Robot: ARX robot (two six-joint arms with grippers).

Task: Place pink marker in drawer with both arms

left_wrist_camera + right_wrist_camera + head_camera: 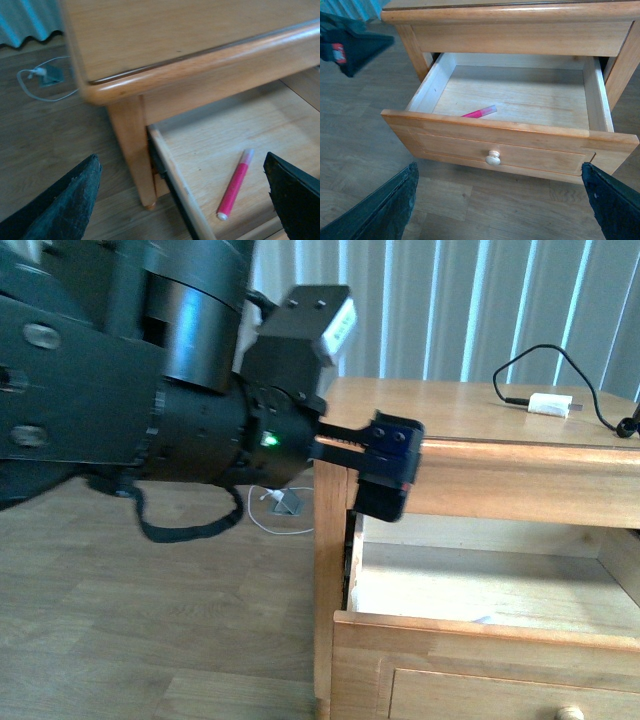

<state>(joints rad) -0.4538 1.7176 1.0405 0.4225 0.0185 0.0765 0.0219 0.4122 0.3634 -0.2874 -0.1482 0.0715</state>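
The pink marker (234, 185) lies flat on the floor of the open top drawer (510, 137), near the drawer's left side; it also shows in the right wrist view (479, 112). My left gripper (182, 200) is open and empty, hovering above the drawer's left front corner; in the front view it (385, 468) hangs by the nightstand's top left edge. My right gripper (497, 200) is open and empty, out in front of the drawer and higher than its round pale knob (493, 159). The drawer is pulled well out (480, 630).
A white charger block (548, 405) with a black cable lies on the nightstand top (440, 405). A white cable and small plug (285, 502) lie on the wood floor left of the nightstand. Vertical blinds hang behind.
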